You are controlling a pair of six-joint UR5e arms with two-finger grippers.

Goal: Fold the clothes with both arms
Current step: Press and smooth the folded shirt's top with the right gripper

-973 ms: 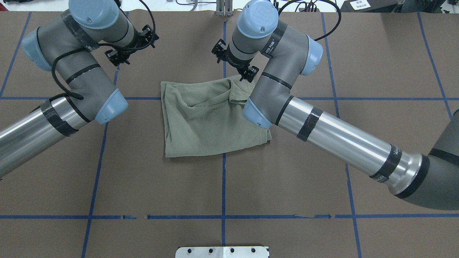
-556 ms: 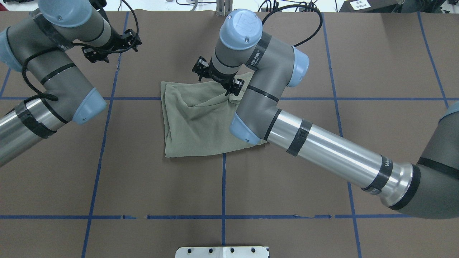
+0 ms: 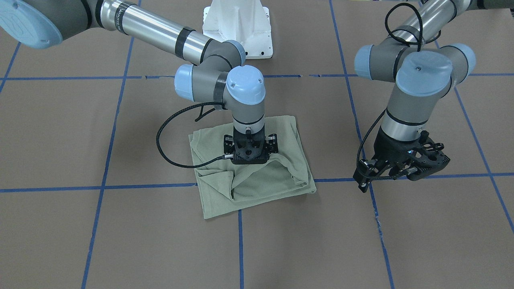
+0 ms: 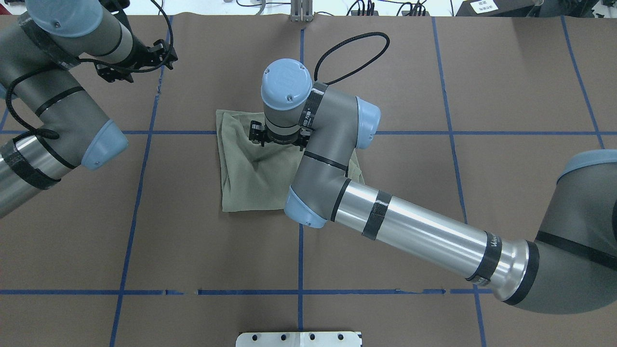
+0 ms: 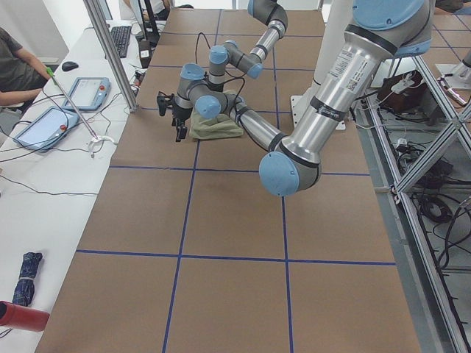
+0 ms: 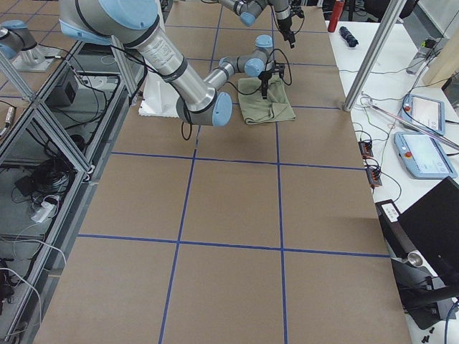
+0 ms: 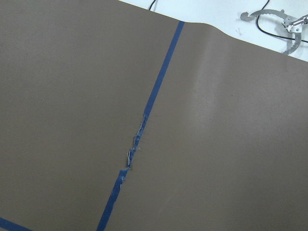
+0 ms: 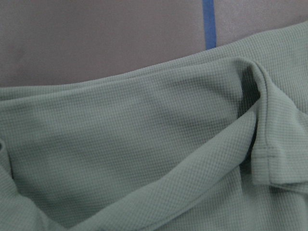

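The sage-green knit shirt (image 3: pixel 261 182) lies folded in a rough square near the middle of the brown paper-covered table (image 3: pixel 120 241), over a crossing of blue tape lines (image 3: pixel 100 187). The right arm's black two-finger pincer (image 3: pixel 249 159) points straight down onto it, and a raised ridge of cloth runs up to it. The pincer is open and not gripping. The left arm's black pincer (image 3: pixel 401 170) hangs over bare table, well apart from the shirt; it is open too.
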